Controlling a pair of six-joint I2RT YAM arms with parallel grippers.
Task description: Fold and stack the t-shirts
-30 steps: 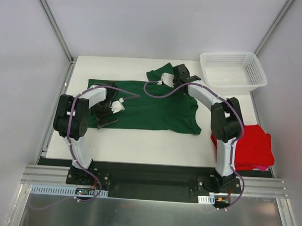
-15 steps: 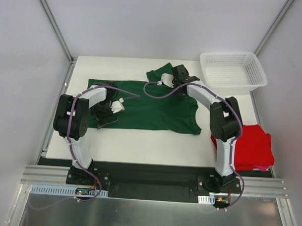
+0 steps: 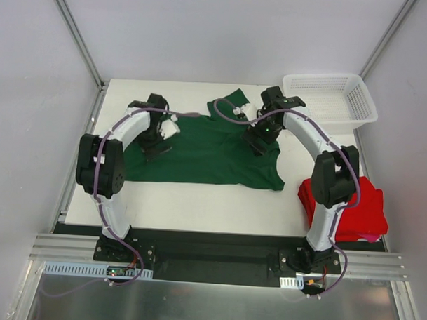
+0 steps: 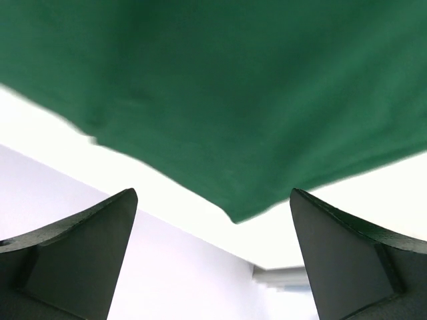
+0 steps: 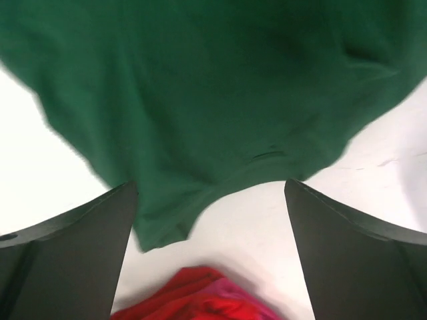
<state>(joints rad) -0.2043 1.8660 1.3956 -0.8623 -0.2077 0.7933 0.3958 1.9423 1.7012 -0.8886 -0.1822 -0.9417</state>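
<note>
dark green t-shirt (image 3: 207,149) lies spread flat on the white worktop (image 3: 198,208), front down or up can't tell, one sleeve sticking out flat at its far edge, hem side toward the left arm's side

left hand (image 3: 158,149) sits over the green shirt's left part, close to its far left corner; in the left wrist view both dark fingers (image 4: 80,253) stand wide apart with nothing between them, green cloth filling the view ahead and a strip of bare worktop past the cloth edge, so this hand is spread and empty

right hand (image 3: 258,142) is over the green shirt's right part, just nearside of the outstretched sleeve; right wrist view shows its fingers (image 5: 73,247) also wide apart, gripping nothing, green cloth under and ahead of them, view a bit blurred; can't tell if either hand's tips touch the cloth

bright red t-shirt (image 3: 356,207) is a rumpled pile off the green shirt's right near corner, apart from it with bare worktop between, partly hidden behind the right arm in the top view

white mesh basket (image 3: 368,115) stands beyond the green shirt's far right corner, not touching it
</note>
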